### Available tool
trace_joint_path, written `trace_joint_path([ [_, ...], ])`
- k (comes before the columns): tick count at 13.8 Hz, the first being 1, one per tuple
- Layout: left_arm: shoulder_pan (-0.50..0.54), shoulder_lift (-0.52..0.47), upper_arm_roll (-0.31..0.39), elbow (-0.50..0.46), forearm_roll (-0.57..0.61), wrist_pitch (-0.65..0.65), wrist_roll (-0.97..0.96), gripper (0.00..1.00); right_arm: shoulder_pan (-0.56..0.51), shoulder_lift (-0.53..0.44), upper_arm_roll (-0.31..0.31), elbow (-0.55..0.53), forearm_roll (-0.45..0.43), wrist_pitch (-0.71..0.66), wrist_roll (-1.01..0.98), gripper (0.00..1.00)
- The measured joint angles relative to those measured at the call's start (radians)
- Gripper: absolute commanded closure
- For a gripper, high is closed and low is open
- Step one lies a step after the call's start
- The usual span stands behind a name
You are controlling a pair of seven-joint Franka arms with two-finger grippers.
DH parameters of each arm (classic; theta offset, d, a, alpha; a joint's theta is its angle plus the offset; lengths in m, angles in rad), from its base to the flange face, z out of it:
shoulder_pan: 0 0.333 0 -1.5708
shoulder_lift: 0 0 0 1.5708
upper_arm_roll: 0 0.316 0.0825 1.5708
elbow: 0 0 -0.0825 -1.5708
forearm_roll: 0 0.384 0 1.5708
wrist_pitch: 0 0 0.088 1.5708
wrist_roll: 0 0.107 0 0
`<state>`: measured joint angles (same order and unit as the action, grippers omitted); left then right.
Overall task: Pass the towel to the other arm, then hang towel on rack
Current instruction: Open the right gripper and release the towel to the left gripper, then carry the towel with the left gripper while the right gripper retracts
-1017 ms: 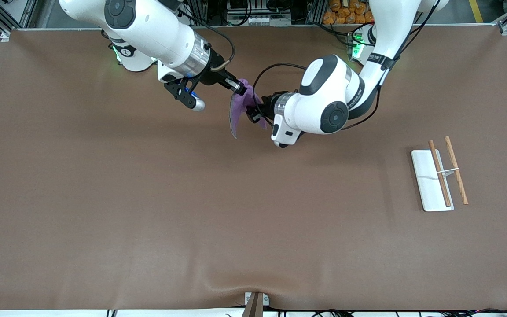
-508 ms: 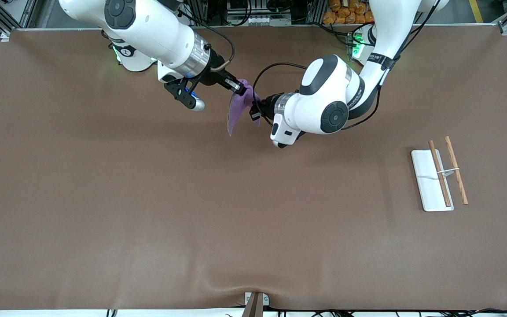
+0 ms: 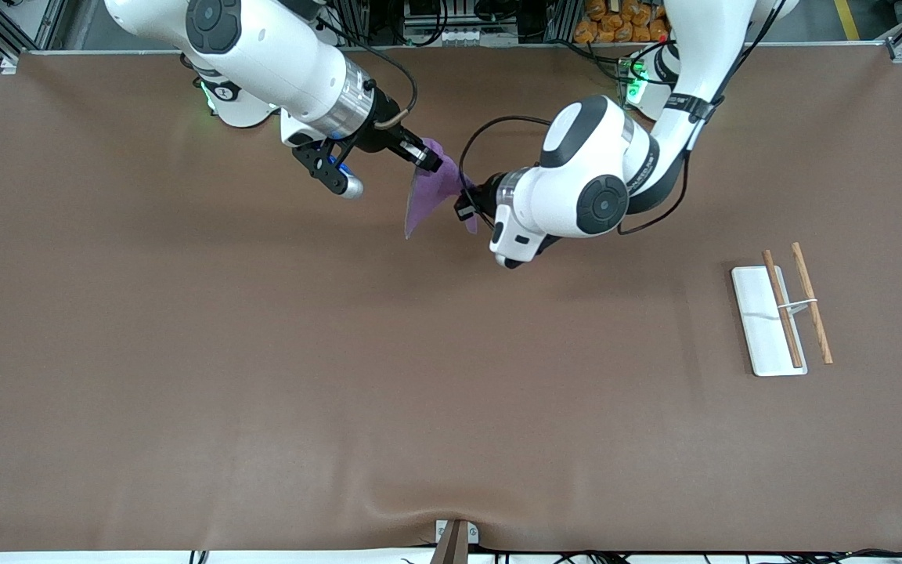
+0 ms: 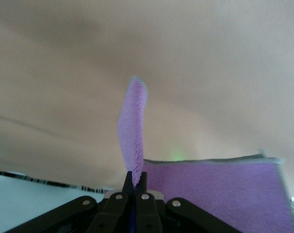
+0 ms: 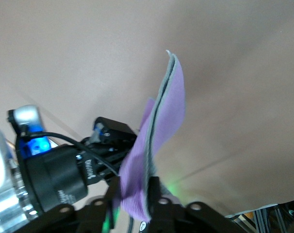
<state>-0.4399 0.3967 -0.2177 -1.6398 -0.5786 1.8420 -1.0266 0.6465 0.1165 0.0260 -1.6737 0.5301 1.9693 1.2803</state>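
Note:
The purple towel (image 3: 427,196) hangs in the air over the table's middle, near the robots' bases, stretched between both grippers. My left gripper (image 3: 463,207) is shut on one corner of it; in the left wrist view the fingers pinch a thin fold of the towel (image 4: 132,126) at the left gripper (image 4: 136,177). My right gripper (image 3: 429,162) is at the towel's upper corner; in the right wrist view its fingers stand parted, with the towel (image 5: 166,111) still lying between them at the right gripper (image 5: 133,187). The rack (image 3: 782,309) stands toward the left arm's end.
The rack's white base (image 3: 756,337) carries two wooden rods side by side. A brown mat (image 3: 341,352) covers the table. A small bracket (image 3: 455,536) sits at the table's near edge.
My left gripper closed on the towel and shifted slightly toward the left arm's end, pulling the cloth taut. The right gripper's fingers have parted.

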Motion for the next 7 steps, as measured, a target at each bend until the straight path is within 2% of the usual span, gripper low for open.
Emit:
trace_joint_path([
  [3,0.044,-0.005,0.003,0.037,0.118,-0.016,-0.050,1.00,0.000,0.001,-0.001,0.005,0.000,-0.004,0.006,0.00],
  [7,0.112,-0.009,0.007,0.063,0.363,-0.029,-0.094,1.00,-0.007,0.005,-0.010,0.005,-0.007,-0.045,0.006,0.00],
])
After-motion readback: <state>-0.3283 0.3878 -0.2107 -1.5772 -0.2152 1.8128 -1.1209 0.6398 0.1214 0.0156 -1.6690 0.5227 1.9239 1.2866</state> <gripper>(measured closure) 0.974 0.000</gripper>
